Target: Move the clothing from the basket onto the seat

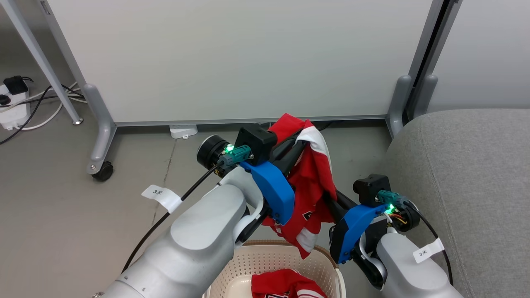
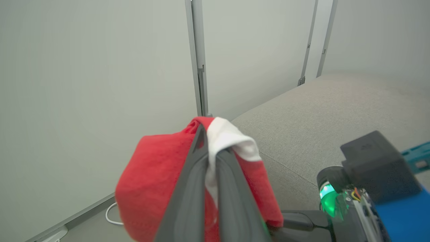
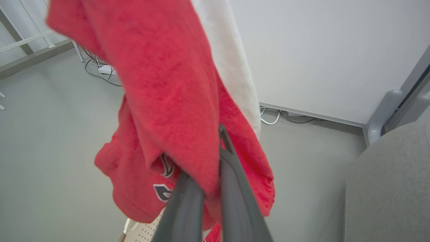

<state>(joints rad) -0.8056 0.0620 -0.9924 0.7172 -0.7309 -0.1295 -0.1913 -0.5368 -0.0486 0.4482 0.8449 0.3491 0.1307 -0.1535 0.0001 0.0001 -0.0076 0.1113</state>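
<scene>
Soft red jersey (image 1: 316, 174), white trim, is hanging over the perforated cream basket (image 1: 269, 254).
The left gripper (image 2: 211, 144) and right gripper (image 3: 208, 161) are both pinching its fabric, arms raised.

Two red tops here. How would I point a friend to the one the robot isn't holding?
Find the big grey seat on the right; beside it on the floor stands a cream perforated basket. The crumpled red garment lying inside is the one. The red jersey, by contrast, hangs above, pinched by the left gripper and right gripper.
</scene>
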